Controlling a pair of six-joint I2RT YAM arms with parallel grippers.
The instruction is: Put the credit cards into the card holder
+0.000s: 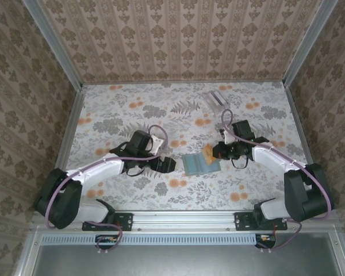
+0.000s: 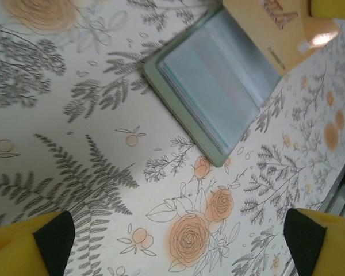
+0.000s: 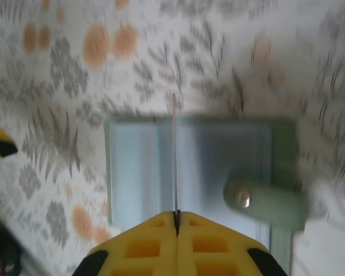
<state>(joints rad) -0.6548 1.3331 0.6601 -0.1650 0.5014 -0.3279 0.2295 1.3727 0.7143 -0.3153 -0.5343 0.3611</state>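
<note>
The right claw (image 3: pixel 176 224) is pressed together on the yellow-orange card (image 2: pixel 259 26). It pinches the thin, stiff plastic by one edge, so from the wrist the card reads as a bare hairline standing on edge above the card holder (image 1: pixel 199 163). The holder lies open and flat on the counter (image 1: pixel 132 109), directly under that claw and between the two arms. Whether the card's lower edge touches it I cannot tell. It is a soft grey-green wallet, book-like, with rounded corners and glossy clear sleeves inside. A tab with a small shiny snap (blurred from the right wrist) sticks out from one side. The left claw (image 1: pixel 168 164) is spread wide, its yellow fingers with black pads low over the counter just beside the holder, gripping nothing. The counter has a matte floral print of grey ferns and orange blossoms. A clear slotted stand (image 1: pixel 217 98) sits well apart at the far end.
</note>
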